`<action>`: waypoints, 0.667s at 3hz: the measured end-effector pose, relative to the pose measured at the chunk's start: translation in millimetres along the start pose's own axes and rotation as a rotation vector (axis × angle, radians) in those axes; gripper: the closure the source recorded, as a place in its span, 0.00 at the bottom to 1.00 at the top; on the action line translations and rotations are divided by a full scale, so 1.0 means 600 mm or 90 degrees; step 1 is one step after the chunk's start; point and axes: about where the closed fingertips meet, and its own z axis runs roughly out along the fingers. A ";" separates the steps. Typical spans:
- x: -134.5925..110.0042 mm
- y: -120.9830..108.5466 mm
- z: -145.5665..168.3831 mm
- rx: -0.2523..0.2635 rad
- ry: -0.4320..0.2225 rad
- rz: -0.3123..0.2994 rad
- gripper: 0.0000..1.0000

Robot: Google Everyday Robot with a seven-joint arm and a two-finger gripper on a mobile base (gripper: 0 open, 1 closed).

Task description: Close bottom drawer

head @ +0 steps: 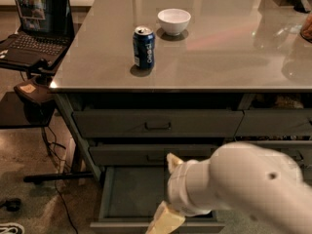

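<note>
Dark grey wide shallow bottom drawer (127,194) is pulled out under the grey-topped desk (219,48). The white arm's gripper (163,191) hangs over its front edge, cream fingers (165,221) spread apart, holding nothing.

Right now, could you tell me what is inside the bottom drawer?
The visible floor of the bottom drawer is bare. The gripper, low over its right front, and the arm cover the rest.
</note>
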 end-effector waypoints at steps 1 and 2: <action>0.075 0.059 0.136 -0.058 0.038 0.022 0.00; 0.141 0.105 0.215 -0.095 0.077 0.005 0.00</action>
